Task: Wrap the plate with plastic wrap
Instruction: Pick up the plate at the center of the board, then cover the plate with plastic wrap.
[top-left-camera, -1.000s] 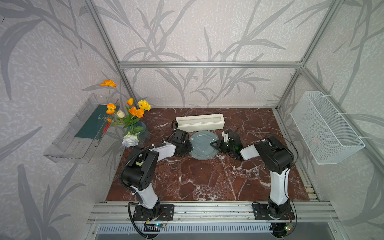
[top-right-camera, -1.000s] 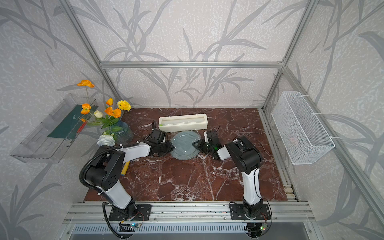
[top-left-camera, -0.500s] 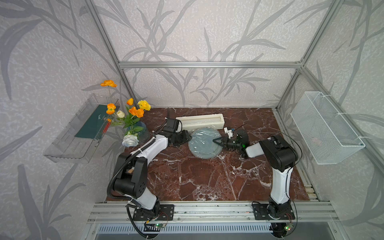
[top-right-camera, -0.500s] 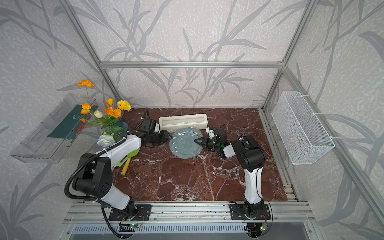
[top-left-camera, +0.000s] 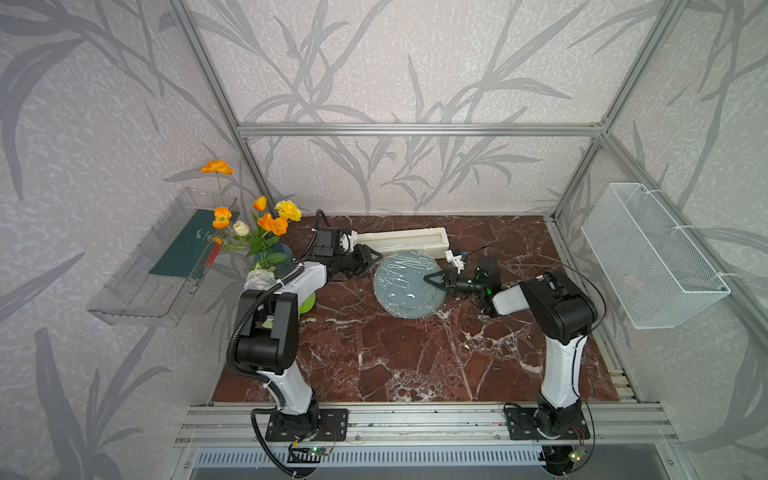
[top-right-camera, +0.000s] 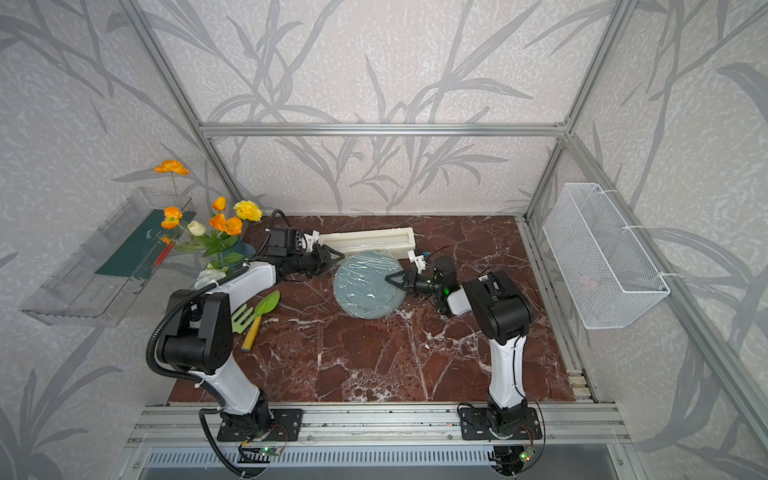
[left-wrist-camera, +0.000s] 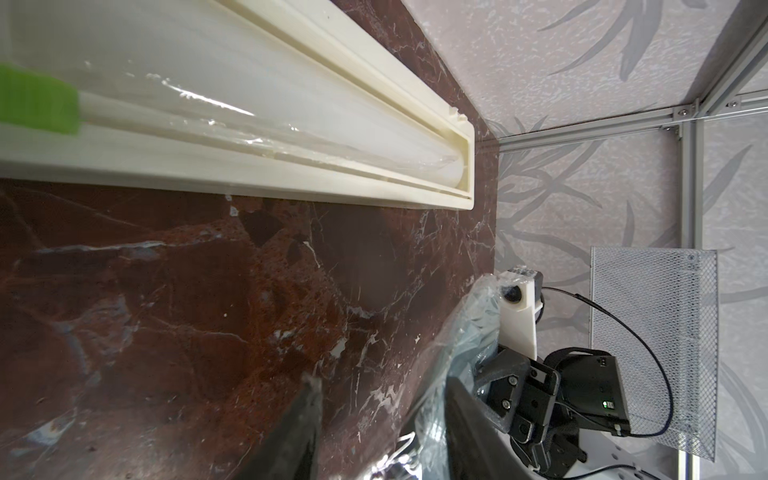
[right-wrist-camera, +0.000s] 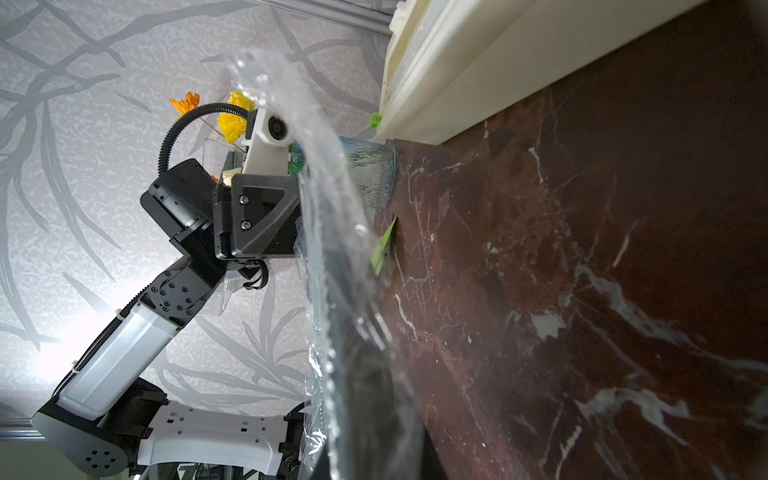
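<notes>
Inside the leaf-papered cell, above the marble counter (top-left-camera: 374, 357), the plate (top-left-camera: 405, 291) is held up just before the box (top-left-camera: 401, 239), seemingly tilting up, with wrap (top-left-camera: 397, 270) covering its top. The right pincer (top-left-camera: 429, 278) is pinching its rim, film included. The left pincer (top-left-camera: 376, 261) is hovering spread at the opposite rim. Tucking seems to be the step; next it probably needs to close on loose film and fold it beneath.
</notes>
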